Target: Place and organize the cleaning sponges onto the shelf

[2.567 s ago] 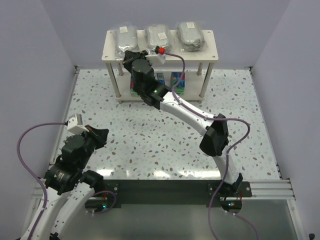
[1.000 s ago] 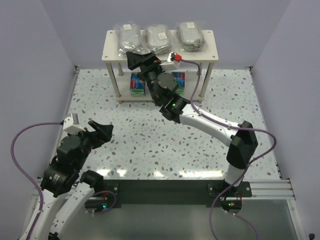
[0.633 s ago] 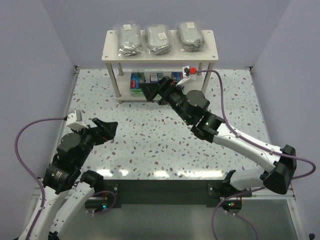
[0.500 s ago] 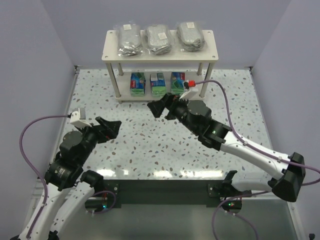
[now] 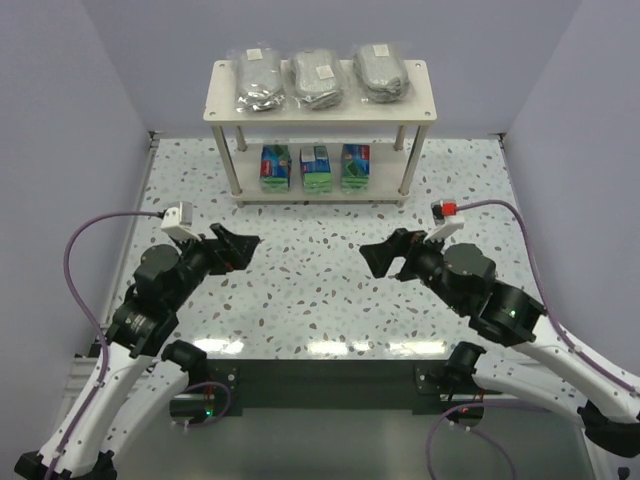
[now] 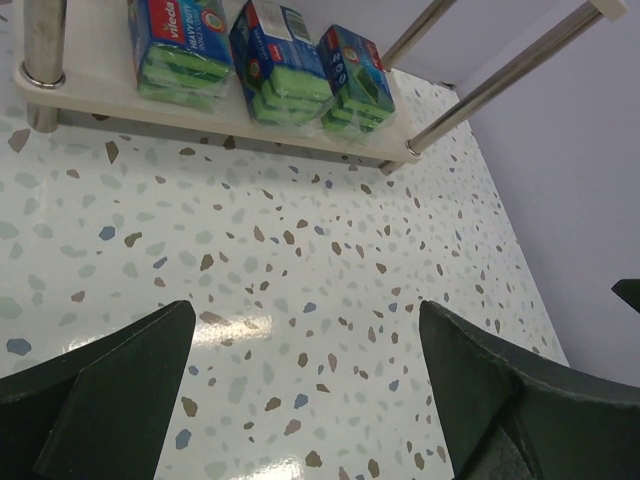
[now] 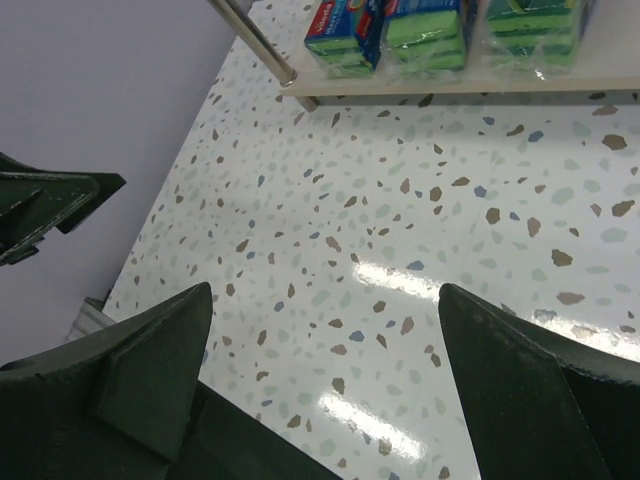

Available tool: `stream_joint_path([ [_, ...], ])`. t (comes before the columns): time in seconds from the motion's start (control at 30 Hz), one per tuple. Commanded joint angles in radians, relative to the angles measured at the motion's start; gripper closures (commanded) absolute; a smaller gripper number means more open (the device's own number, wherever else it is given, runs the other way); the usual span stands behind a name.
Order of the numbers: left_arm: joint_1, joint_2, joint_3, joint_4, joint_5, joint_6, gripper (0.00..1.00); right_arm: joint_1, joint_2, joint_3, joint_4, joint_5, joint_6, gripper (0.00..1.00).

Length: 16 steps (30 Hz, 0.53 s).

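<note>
Six sponges, top view: all sit on the shelf [image 5: 222, 108], with three grey bundles [image 5: 317, 78] in a row on the upper tier and three green packs [image 5: 315, 168] side by side on the lower one.
Right gripper, top view: the right gripper [image 5: 385, 258] hangs over the speckled table [image 5: 320, 300], well apart from the shelf, with its fingers spread and nothing between them.
Left gripper, top view: the left gripper [image 5: 238, 248] is also spread and empty, over the table's left half.
Change, top view: a couple of seconds ago the right arm was stretched to the front of the shelf, hiding part of the lower tier. It has since drawn back toward its base, so all three green packs are now in plain sight. The left arm has lifted and swung forward a little.
Left wrist view: both dark fingers stand wide apart over bare table. The green packs stand upright on the lower tier, close together, and the middle one looks slightly turned.
Right wrist view: the fingers are again wide apart and carry nothing. The same three packs show at the top edge on the lower tier, and the left gripper's tip pokes in at the left.
Meaning for the task: nothing is left on the table to fetch, so placing looks finished. At most the turned pack might want squaring.
</note>
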Motion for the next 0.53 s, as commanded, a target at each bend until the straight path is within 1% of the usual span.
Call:
stream_joint_path([
  [0.0, -0.004, 0.023, 0.026, 0.062, 0.048, 0.049, 0.00, 0.003, -0.054, -0.024, -0.138, 0.042, -0.014, 0.01],
  [0.2, -0.004, -0.006, 0.049, 0.101, 0.069, 0.081, 0.00, 0.002, -0.101, -0.031, -0.201, 0.039, -0.017, 0.01],
  [0.5, -0.004, -0.002, 0.084, 0.088, 0.078, 0.107, 0.00, 0.002, -0.178, -0.068, -0.208, 0.084, -0.005, 0.01],
])
